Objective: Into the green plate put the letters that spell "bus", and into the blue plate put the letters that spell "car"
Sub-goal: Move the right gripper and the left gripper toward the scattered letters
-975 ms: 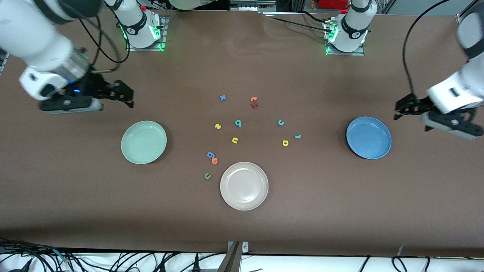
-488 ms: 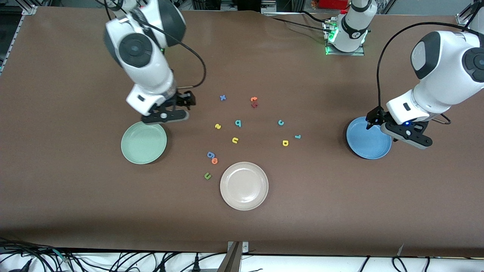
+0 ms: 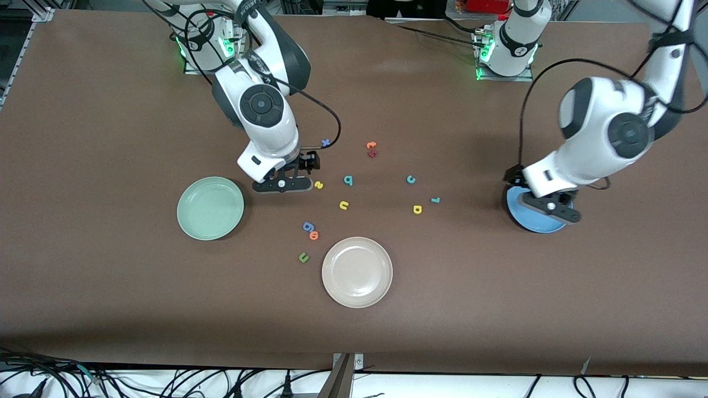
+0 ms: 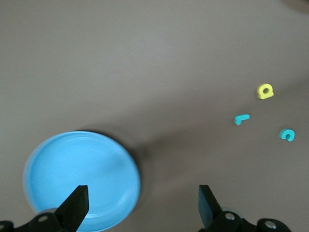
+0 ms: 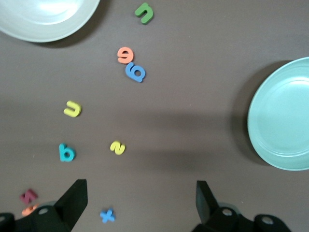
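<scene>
Two open grippers hang above the table. Nearest the front camera of the task's things, the empty green plate and the blue plate; the left gripper is over the blue plate's rim. Slightly farther lie yellow a, yellow u, teal r; then yellow s, teal b, teal c. The right gripper is over the table beside the s.

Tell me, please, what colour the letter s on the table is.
The s is yellow, clearest in the right wrist view.
</scene>
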{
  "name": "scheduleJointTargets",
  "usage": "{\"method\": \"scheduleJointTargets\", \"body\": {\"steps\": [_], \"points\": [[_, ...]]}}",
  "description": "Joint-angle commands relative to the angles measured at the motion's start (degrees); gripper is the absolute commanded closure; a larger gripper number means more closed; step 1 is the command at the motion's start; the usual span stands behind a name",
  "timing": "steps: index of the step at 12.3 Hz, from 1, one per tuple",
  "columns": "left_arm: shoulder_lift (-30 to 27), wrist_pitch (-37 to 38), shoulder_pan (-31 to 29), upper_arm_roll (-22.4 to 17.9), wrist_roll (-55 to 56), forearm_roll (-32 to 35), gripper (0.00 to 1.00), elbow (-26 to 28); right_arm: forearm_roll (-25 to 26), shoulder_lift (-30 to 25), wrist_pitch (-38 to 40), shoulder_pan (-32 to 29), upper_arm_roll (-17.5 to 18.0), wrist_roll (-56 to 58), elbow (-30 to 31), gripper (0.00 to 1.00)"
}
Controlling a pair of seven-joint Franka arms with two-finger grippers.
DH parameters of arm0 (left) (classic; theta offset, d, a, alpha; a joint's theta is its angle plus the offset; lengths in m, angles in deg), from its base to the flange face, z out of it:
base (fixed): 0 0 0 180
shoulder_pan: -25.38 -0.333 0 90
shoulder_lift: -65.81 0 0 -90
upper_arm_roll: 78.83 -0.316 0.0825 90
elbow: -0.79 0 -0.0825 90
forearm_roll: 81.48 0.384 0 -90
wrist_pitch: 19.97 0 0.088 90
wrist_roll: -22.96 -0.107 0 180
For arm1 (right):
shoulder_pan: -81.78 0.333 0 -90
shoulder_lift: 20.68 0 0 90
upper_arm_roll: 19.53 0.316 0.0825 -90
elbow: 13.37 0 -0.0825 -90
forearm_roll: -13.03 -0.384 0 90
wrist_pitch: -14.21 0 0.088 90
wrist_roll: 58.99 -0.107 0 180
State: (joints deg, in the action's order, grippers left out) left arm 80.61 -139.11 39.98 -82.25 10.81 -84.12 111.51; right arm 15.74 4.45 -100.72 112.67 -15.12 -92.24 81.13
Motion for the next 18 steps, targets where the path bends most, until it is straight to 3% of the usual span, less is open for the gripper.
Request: {"method": "scheduleJointTargets", "body": {"steps": [1,4,8,13,16,18], "points": [[6.1,-4.32,3.58,-0.18,3.35,0.09,0.0,-0.94,0.89,2.98,-2.65,-0.48,-0.54,-2.44,-1.07,0.01],[12.17,-13.64,8.42,0.6,13.87,0.0,0.0,-0.77,1.06,7.29,-10.12,0.22,-0.54,-6.03,-1.16,0.01],[15.26,-17.7,9.39,4.3,24.35,0.26,0.03,-0.59,1.33,10.1,-11.8,2.5,-0.45,-14.0,-0.89,0.01],[15.79,-29.73,10.09,4.65,24.46,1.23,0.09,7.21,4.14,14.76,-14.17,4.08,-0.45,-19.56,-0.72,0.1],[14.21,-30.45,10.1,4.74,23.75,3.86,0.1,9.95,4.05,15.91,-14.97,5.32,-0.54,-20.28,-0.72,0.24],[14.21,-30.45,10.1,4.83,23.84,3.87,0.1,9.87,4.05,16.61,-15.32,5.23,-0.54,-23.07,-0.63,0.24]]}}
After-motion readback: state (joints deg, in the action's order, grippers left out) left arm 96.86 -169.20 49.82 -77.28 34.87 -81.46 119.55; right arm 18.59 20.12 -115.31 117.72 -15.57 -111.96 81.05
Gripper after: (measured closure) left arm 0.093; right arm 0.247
